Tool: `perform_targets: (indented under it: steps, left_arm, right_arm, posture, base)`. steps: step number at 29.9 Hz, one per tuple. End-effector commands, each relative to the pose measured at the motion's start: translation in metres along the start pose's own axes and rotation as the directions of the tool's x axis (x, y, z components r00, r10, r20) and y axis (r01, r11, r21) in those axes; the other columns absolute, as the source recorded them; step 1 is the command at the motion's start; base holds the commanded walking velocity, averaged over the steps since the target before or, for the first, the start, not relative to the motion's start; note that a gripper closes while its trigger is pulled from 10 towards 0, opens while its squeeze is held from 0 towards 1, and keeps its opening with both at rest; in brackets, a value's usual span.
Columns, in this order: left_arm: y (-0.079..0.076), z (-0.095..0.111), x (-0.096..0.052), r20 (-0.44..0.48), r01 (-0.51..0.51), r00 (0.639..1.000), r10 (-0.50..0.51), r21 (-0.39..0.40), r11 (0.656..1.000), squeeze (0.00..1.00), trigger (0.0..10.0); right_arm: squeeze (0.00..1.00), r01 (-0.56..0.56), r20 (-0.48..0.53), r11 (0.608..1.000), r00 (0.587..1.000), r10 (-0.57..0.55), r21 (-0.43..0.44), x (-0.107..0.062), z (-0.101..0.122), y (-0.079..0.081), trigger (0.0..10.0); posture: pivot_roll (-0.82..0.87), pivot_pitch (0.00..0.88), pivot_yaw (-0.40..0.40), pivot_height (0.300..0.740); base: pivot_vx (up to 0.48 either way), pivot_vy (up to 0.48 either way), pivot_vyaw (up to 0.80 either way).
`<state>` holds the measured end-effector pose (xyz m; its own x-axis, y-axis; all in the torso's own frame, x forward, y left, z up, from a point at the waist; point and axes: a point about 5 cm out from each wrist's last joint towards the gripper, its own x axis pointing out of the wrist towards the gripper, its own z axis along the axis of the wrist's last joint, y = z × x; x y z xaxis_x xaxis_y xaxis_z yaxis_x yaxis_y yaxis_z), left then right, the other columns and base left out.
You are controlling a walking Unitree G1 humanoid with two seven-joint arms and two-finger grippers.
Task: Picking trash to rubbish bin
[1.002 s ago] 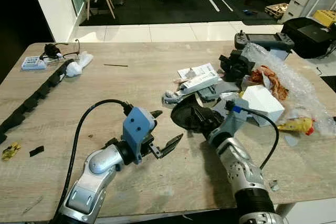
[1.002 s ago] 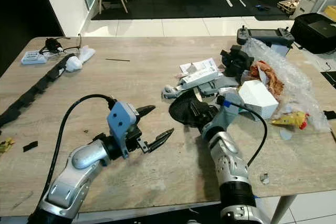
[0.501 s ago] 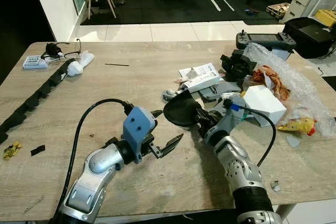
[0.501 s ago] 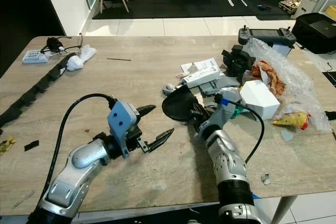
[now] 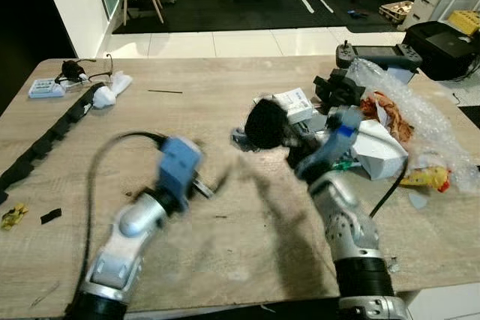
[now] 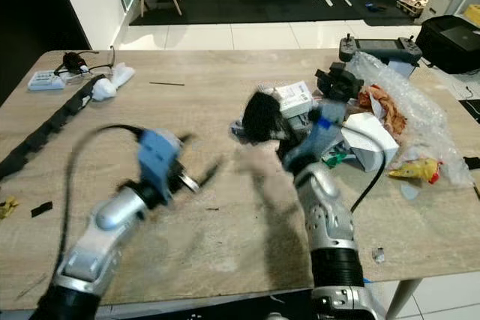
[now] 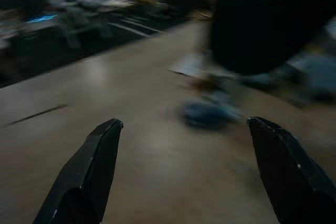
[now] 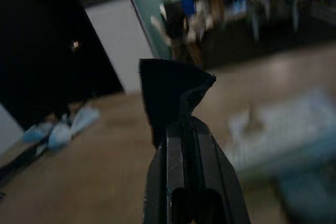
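Your right gripper (image 8: 181,129) is clamped on a black scrap (image 8: 170,93). The right wrist view shows it clearly: both fingers pressed together with the scrap's edge pinched between them and the rest fanning out past the tips. The head views add what the wrist view can't: the scrap (image 5: 264,124) is lifted off the table (image 5: 225,80), above the near edge of the clutter pile at the right end.

Your left gripper (image 7: 194,177) is spread wide, nothing between the fingers (the left wrist view has the two black tips far apart over bare wood). The same view shows a big dark blur ahead of the fingers, probably the scrap, but you can't confirm it from there. In the head views the left gripper (image 6: 196,179) is smeared by motion, so finger state isn't readable there; it sits over the middle of the table, left of the right arm.

Clutter by the right arm: a white box (image 5: 379,148), bubble wrap (image 5: 420,114), a yellow wrapper (image 5: 426,179); details are soft. A black bag (image 5: 444,49) is partly cut off at the right edge. At the far left end lie a black strip (image 5: 49,140) and a white wad (image 5: 111,91). Both wrist backgrounds are too blurred to name anything further.
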<state>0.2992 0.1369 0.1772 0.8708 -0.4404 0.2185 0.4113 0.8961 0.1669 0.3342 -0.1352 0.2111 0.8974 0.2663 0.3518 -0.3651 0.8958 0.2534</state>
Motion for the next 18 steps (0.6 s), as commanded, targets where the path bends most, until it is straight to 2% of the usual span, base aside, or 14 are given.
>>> perform_targets:
  steps: [1,2,4,7,9,12,15,18]
  left_arm:
    - [0.004,-0.002,-0.002,-0.005,-0.043,0.999,0.042,-0.065,0.997,0.00,10.0]
    - [0.009,0.002,-0.004,0.026,-0.067,0.997,0.070,-0.096,0.993,0.00,10.0]
    - [0.011,0.003,-0.005,0.025,-0.084,0.996,0.087,-0.091,0.992,0.00,10.0]
    - [0.014,0.002,-0.006,0.022,-0.135,0.990,0.138,-0.097,0.986,0.00,10.0]
    - [0.018,0.001,-0.006,0.011,-0.207,0.978,0.209,-0.108,0.972,0.00,10.0]
    - [0.023,0.000,-0.006,0.004,-0.274,0.961,0.277,-0.134,0.952,0.00,10.0]
    - [0.024,0.001,-0.007,0.007,-0.287,0.957,0.290,-0.134,0.949,0.00,10.0]
    - [0.025,0.001,-0.005,-0.002,-0.278,0.960,0.278,-0.070,0.958,0.00,10.0]
  right_arm:
    - [0.00,-0.021,0.014,0.998,1.000,0.022,-0.054,-0.001,0.004,0.006,10.0]
    - [0.00,-0.053,0.042,0.989,0.997,0.060,-0.137,-0.002,0.013,0.011,10.0]
    - [0.00,-0.070,0.074,0.976,0.993,0.087,-0.205,-0.004,0.019,0.014,10.0]
    - [0.00,-0.046,0.086,0.969,0.994,0.069,-0.243,-0.005,0.021,0.012,10.0]
    - [0.00,-0.011,0.093,0.957,0.995,0.040,-0.290,-0.008,0.022,0.009,10.0]
    - [0.00,0.040,0.103,0.955,0.995,-0.010,-0.294,-0.011,0.021,0.005,10.0]
    - [0.00,0.052,0.100,0.955,0.995,-0.024,-0.291,-0.013,0.020,0.003,10.0]
    - [0.00,0.073,0.085,0.945,0.995,-0.048,-0.319,-0.016,0.016,0.001,10.0]
  posture:
    - [-0.07,0.111,0.009,0.740]
    - [-0.07,0.108,0.006,0.740]
    - [-0.06,0.100,0.004,0.740]
    - [-0.06,0.099,0.005,0.740]
    - [-0.07,0.093,0.000,0.740]
    - [-0.07,0.081,0.001,0.740]
    - [-0.07,0.081,0.002,0.740]
    - [-0.06,0.073,-0.008,0.740]
  base:
    - [0.000,0.000,0.00]
    - [0.000,0.000,0.00]
    - [0.000,0.000,0.00]
    - [0.000,0.000,0.00]
    - [0.000,0.000,-0.40]
    - [0.000,0.000,-0.80]
    - [0.000,0.000,-0.80]
    - [0.000,0.000,-0.80]
